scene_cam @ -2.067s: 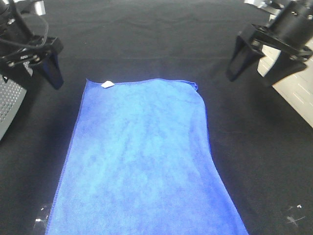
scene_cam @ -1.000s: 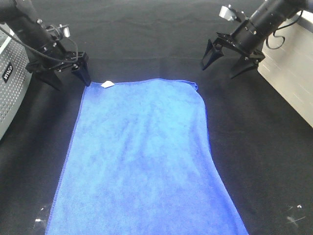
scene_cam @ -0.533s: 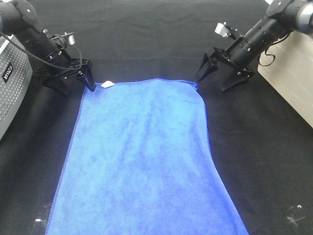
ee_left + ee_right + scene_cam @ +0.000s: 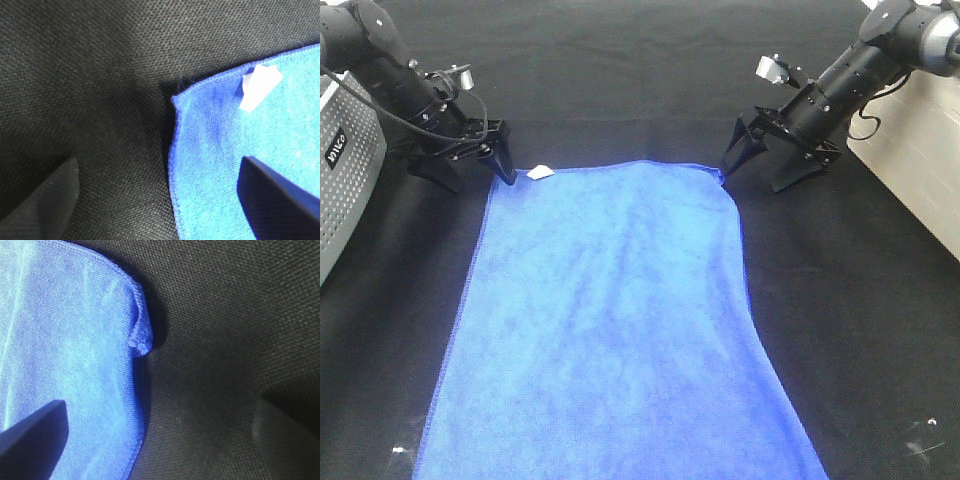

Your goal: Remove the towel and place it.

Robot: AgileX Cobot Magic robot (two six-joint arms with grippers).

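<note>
The towel (image 4: 620,320) lies spread flat on the black counter (image 4: 860,330), running lengthwise from the near edge of the high view to the far side; its two far corners sit just in front of the arms; the white tag (image 4: 540,172) marks the far-left corner.

Left pincer (image 4: 470,172): jaws wide and low at the cloth; one finger over the blue fabric, the other over bare counter, the tagged corner between them; nothing gripped.

Right pincer (image 4: 752,178): likewise wide, straddling the far-right corner; in the right wrist view that corner's hem curls slightly up off the counter; nothing gripped.

Handling, as judged: soft, limp and light; no stiffness, so it should drape and fold under its own weight when raised; the pile should give good friction, so slip is unlikely; not fragile.

Recommended hold: both far corners together, one pincer per corner, jaws closing across the stitched hem, so the sheet hangs evenly.

Risk: a jaw may pinch the black counter covering along with the towel; the flat left corner offers less purchase than the curled right one.
</note>
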